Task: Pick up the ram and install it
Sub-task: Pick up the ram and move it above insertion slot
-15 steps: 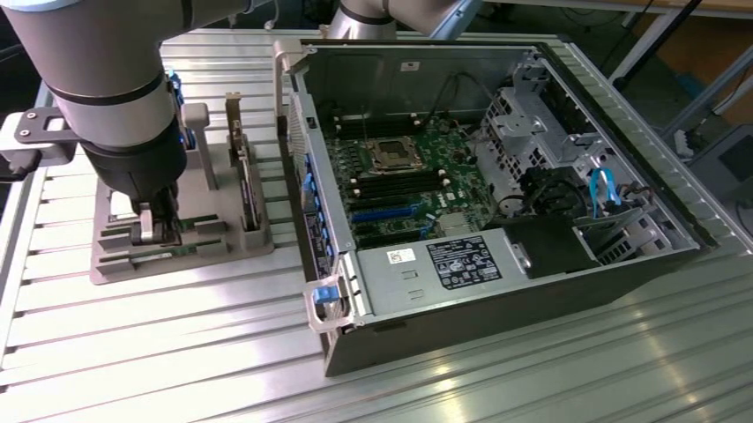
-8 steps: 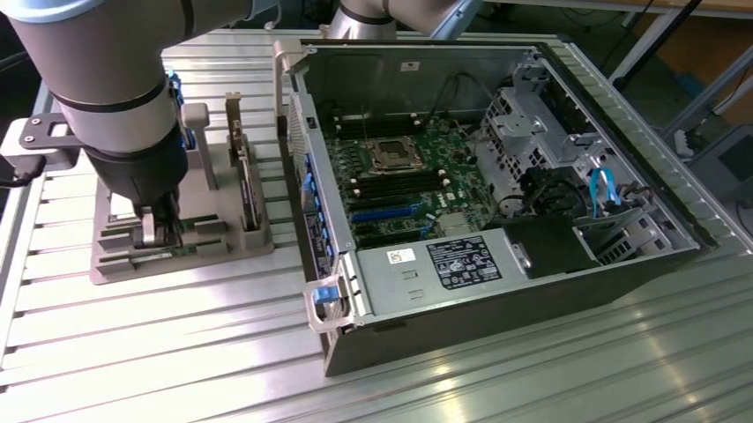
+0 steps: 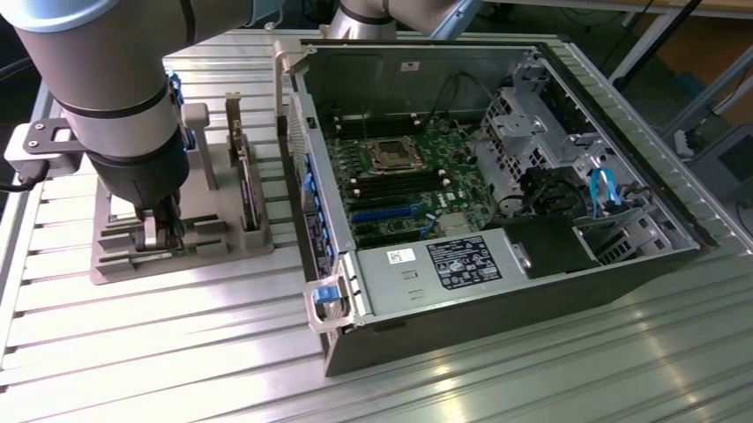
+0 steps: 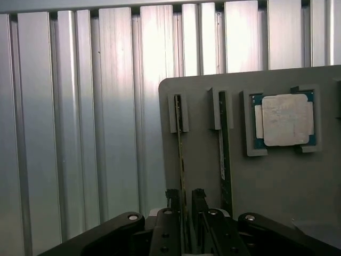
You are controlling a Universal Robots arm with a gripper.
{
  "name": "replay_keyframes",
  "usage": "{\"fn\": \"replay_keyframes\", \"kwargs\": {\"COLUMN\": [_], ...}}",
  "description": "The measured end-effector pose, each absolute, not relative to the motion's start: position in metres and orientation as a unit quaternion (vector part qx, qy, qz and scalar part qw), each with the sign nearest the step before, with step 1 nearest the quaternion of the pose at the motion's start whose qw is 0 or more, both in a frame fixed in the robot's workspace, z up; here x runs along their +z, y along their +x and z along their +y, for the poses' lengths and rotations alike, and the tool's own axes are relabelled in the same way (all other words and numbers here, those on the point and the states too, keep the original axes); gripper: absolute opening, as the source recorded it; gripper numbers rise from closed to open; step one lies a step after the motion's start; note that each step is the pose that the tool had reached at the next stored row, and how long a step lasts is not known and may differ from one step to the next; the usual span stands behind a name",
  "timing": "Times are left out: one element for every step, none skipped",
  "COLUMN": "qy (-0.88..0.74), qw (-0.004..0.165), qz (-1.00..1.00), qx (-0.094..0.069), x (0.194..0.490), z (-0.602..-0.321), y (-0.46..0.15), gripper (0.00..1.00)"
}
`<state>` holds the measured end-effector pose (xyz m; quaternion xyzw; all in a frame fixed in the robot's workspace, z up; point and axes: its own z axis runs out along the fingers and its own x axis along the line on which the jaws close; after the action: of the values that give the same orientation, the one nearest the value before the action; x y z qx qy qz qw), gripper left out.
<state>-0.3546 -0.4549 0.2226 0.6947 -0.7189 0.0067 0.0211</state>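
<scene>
An open computer case (image 3: pixel 495 317) lies on the ribbed metal bench (image 3: pixel 141 352), its motherboard (image 3: pixel 442 167) facing up. The arm (image 3: pixel 106 88) reaches straight down over a grey holder (image 3: pixel 242 248), which sits beside the case toward the bench's edge at the exterior view's left. The gripper (image 4: pixel 185 198) points down into the holder. Its jaws are spread either side of the ram (image 4: pixel 181 154), not pinching it. The ram stands on edge in the slot nearest the holder's side edge. Seen edge-on, it is a long, very thin, dark greenish strip. A second stick (image 4: pixel 225 160) stands in the neighbouring slot, with a square processor (image 4: pixel 285 120) beyond.
</scene>
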Motion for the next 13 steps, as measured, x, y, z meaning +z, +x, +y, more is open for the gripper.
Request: {"fn": "replay_keyframes", "kwargs": {"qy": [0.695, 0.695, 0.696, 0.697, 0.699, 0.700, 0.701, 0.702, 0.702, 0.702, 0.702, 0.702, 0.702], "qw": [0.021, 0.021, 0.021, 0.021, 0.022, 0.022, 0.022, 0.022, 0.022, 0.022, 0.022, 0.021, 0.022], "qz": [-0.719, -0.718, -0.717, -0.716, -0.715, -0.714, -0.712, -0.712, -0.712, -0.712, -0.712, -0.712, -0.712], "qx": [0.007, 0.007, 0.007, 0.007, 0.007, 0.007, 0.008, 0.008, 0.008, 0.008, 0.008, 0.008, 0.008], "x": [0.2225, 0.2225, 0.2223, 0.2223, 0.2223, 0.2223, 0.2222, 0.2222, 0.2222, 0.2222, 0.2218, 0.2209, 0.2196], "z": [-0.4549, -0.4549, -0.4549, -0.4549, -0.4549, -0.4549, -0.4549, -0.4549, -0.4549, -0.4549, -0.4549, -0.4548, -0.4549], "y": [-0.3546, -0.3546, -0.3546, -0.3546, -0.3546, -0.3546, -0.3546, -0.3546, -0.3546, -0.3546, -0.3545, -0.3545, -0.3546], "gripper": [0.24, 0.24, 0.24, 0.24, 0.24, 0.24, 0.24, 0.24, 0.24, 0.24, 0.24, 0.24, 0.24]}}
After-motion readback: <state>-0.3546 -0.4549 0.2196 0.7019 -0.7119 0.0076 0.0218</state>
